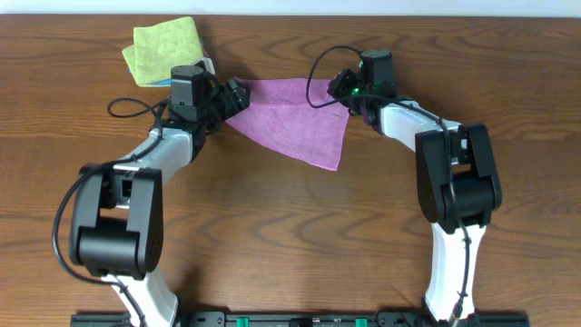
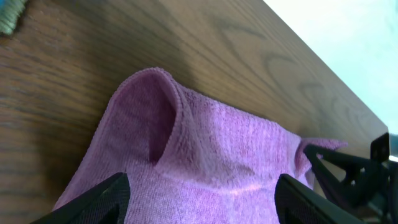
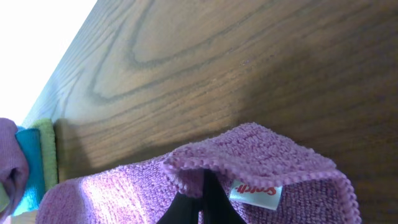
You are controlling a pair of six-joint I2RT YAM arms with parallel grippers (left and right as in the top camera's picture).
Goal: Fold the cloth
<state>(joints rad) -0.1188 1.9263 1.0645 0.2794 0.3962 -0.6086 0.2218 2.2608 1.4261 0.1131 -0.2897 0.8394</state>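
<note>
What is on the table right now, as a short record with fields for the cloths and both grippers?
task cloth: purple terry cloth, lying on the wooden table between the grippers, one corner curled up
left gripper: fingers wide apart, cloth edge between them
right gripper: closed on the cloth edge by the white label
other cloths: yellow-green folded cloth with a blue folded cloth beside it, behind the left gripper
fold: far edge folded over in a strip

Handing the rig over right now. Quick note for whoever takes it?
Left gripper: open, fingers either side of a raised edge of the cloth, not pinching it.
Right gripper: shut on the corner by the label.
Cloth: mostly spread on the table between the arms.
Done: far edge folded over.
Left to do: probably close the left gripper, fold over further, release.
</note>
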